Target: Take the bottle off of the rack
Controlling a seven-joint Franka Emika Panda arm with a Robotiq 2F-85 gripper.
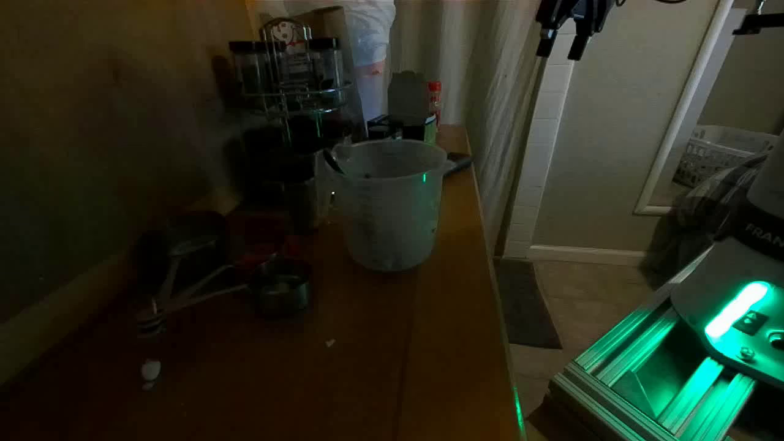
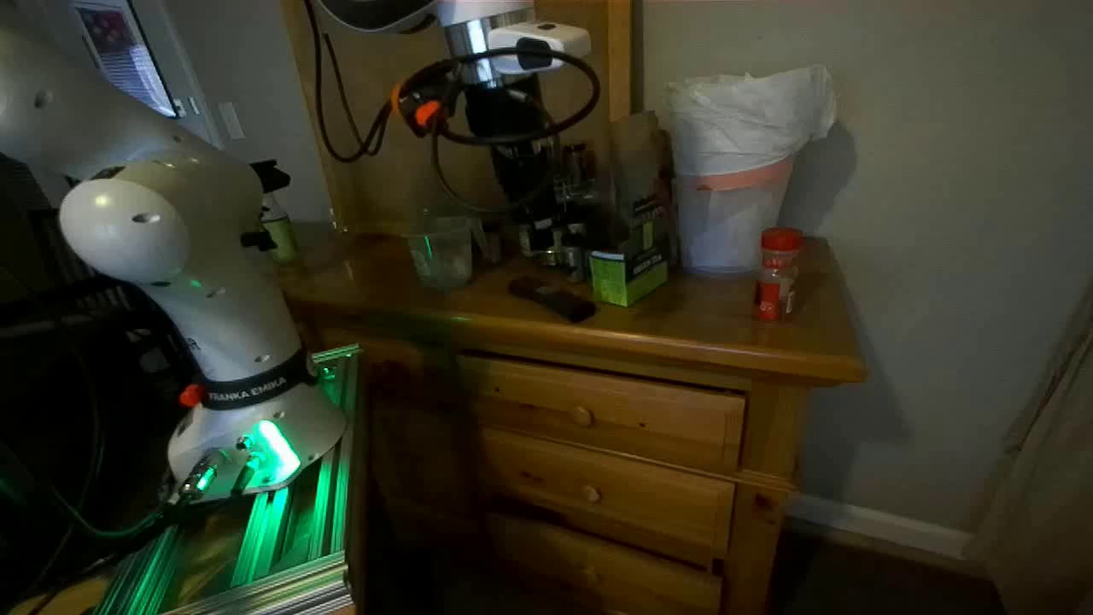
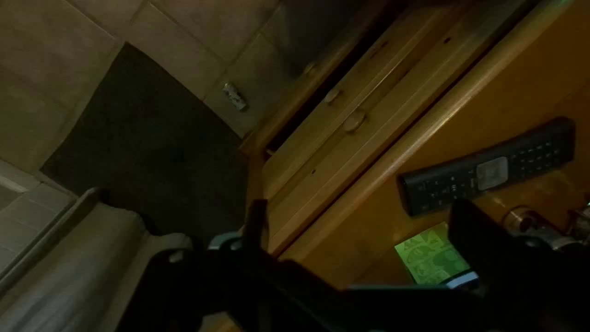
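Wrist view is showing the gripper [image 3: 359, 205], fingers standing well apart and holding nothing. At eleven o'clock from the pale bucket [image 1: 392, 208] in an exterior view, a dark-capped bottle [image 1: 331, 64], perhaps the one wanted, is standing on the rack [image 1: 285, 110]. It is looking like stiff, breakable, slippery glass, probably light; I am favouring a gentle pinch below the cap, then lifting straight up. At five o'clock from the rack in an exterior view, a green-fronted box [image 2: 611, 280] may be crowding the approach, a remote [image 2: 552, 299] lying at six.

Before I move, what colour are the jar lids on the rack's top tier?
Black; the jar lids show best in an exterior view.
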